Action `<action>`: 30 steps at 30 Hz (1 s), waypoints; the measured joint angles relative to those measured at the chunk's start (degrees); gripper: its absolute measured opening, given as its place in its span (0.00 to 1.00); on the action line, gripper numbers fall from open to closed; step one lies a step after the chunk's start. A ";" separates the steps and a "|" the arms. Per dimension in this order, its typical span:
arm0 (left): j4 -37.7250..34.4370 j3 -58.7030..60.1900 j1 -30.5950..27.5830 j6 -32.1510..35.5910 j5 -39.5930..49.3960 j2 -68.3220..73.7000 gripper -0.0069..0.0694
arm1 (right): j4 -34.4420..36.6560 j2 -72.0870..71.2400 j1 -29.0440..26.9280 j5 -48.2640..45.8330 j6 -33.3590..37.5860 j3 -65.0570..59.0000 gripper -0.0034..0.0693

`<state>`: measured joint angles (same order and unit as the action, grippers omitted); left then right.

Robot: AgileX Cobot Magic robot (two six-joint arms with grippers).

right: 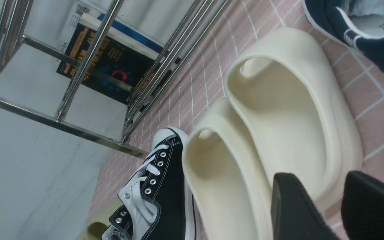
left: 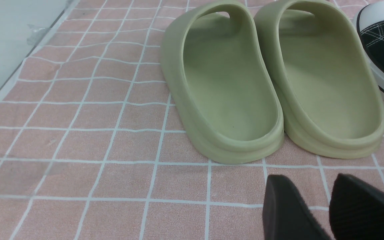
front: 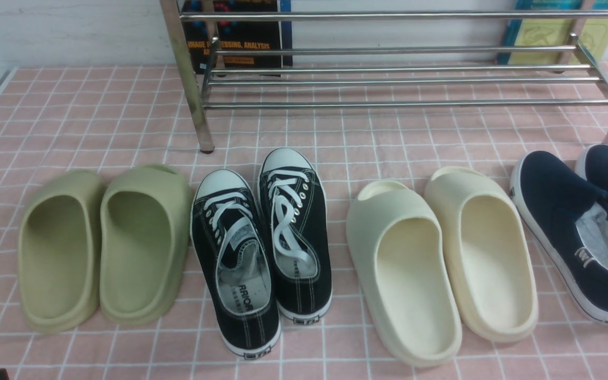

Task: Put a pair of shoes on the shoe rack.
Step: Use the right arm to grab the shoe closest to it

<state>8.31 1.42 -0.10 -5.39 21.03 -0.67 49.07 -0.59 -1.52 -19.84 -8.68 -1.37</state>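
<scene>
Four pairs of footwear line a pink gridded surface (front: 98,116) before the chrome shoe rack (front: 388,103), which holds nothing yet. The navy slip-on pair (front: 552,200) sits at the far right of the row, partly cut off by the front view's edge and just in front of the rack's lower bars.

Both arms are empty: the left end effector (left: 308,181) hangs with its fingers spread just short of the green slides (front: 143,248), and the right end effector (right: 318,180) is likewise spread, over the heels of the cream slides (front: 404,274).

The likeliest slip is a wrong pick, since the cream slides lie between the right arm and the navy shoes. A lifted shoe could also catch the rack's front tube or tip between the bars.

The front view shows little of either end effector. The wrist views show more. The left wrist view sees the green slides and a toe of the black lace-up sneakers (front: 293,227), with no rack and no navy shoe. The right wrist view takes in both.
</scene>
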 joint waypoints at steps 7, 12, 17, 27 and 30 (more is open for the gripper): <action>0.00 0.00 0.00 0.00 0.00 0.00 0.41 | -2.26 0.00 0.00 2.43 12.27 1.00 0.37; 0.00 0.00 0.00 0.00 0.00 0.00 0.41 | -12.29 5.38 0.00 -0.48 16.25 11.04 0.19; 0.00 0.00 0.00 0.00 0.00 0.00 0.41 | -29.71 19.62 0.00 -12.84 15.35 27.73 0.02; 0.00 0.00 0.00 0.02 0.00 0.00 0.41 | -46.41 54.66 0.00 -47.68 13.92 58.86 0.02; 0.00 0.00 0.00 0.02 0.00 0.00 0.41 | -45.94 61.73 0.00 -46.56 13.98 60.55 0.03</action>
<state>8.31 1.42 -0.10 -5.37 21.03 -0.67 3.13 61.14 -1.52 -66.40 5.30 59.17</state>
